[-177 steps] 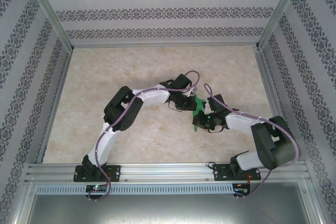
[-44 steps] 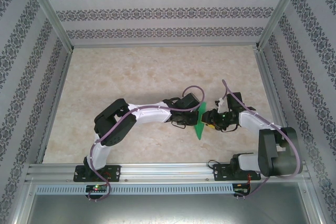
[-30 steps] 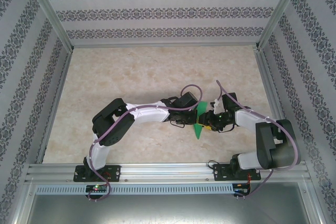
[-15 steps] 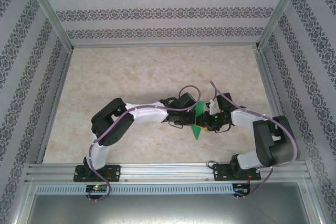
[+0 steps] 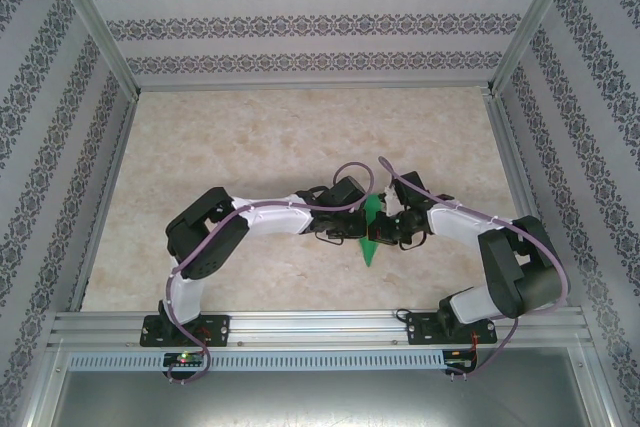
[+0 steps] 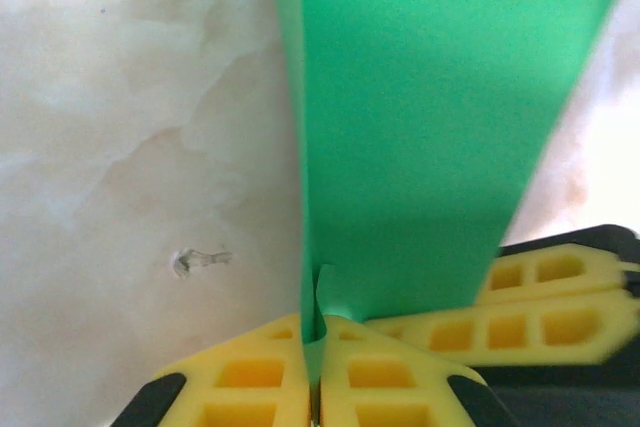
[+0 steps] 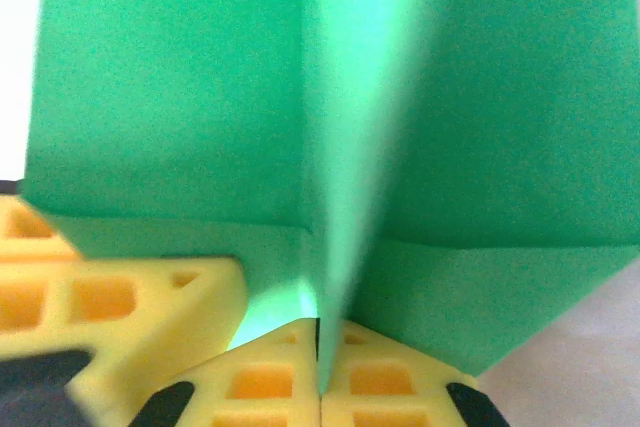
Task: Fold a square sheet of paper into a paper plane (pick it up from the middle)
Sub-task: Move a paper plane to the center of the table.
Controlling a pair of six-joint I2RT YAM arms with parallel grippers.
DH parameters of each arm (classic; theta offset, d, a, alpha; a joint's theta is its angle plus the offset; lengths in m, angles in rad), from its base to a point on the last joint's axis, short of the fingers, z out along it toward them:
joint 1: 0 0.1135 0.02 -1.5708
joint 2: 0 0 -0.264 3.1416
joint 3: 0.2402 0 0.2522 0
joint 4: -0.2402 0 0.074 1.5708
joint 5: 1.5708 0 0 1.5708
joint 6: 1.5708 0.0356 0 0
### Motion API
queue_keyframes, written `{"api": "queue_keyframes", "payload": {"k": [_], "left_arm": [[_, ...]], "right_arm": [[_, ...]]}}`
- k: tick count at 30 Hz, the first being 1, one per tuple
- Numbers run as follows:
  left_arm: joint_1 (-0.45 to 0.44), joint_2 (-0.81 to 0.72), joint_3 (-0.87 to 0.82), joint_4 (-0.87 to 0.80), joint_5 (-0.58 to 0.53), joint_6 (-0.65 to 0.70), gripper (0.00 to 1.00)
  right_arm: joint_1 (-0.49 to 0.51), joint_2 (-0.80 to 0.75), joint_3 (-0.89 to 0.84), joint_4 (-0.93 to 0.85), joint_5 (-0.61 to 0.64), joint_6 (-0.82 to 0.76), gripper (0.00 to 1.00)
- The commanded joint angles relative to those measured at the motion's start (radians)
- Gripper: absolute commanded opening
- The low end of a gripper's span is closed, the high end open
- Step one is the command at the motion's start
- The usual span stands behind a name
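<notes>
The bright green paper plane [image 5: 371, 222] hangs between both grippers above the middle of the table, folded to a slim dart with its tip pointing toward the near edge. My left gripper [image 5: 358, 226] holds it from the left. In the left wrist view that gripper [image 6: 312, 327] is shut on the edge of the green paper plane [image 6: 430, 97], with the right gripper's yellow fingers [image 6: 545, 312] beside it. My right gripper [image 7: 320, 335] is shut on the centre crease of the paper plane [image 7: 170, 97]; in the top view the right gripper [image 5: 388, 231] meets it from the right.
The beige marbled tabletop [image 5: 250, 137] spreads round the arms, with a small scuff mark [image 6: 195, 260] under the left gripper. Aluminium rails [image 5: 320, 325] line the near edge, and patterned walls enclose the other sides.
The right gripper has shut on the paper's crease. Both grippers and the paper have drifted slightly left, and the paper now looks narrower and more upright.
</notes>
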Motion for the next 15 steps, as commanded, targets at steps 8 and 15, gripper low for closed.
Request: {"api": "queue_keyframes", "payload": {"k": [8,15], "left_arm": [[0.070,-0.158,-0.147,0.128,0.043,-0.040,0.24],[0.130,-0.358,-0.267,-0.002,0.003,0.033,0.35]], "right_arm": [[0.130,0.037,0.137,-0.156,0.217,-0.006,0.00],[0.250,0.124,0.236,-0.204,0.312,0.042,0.00]]}}
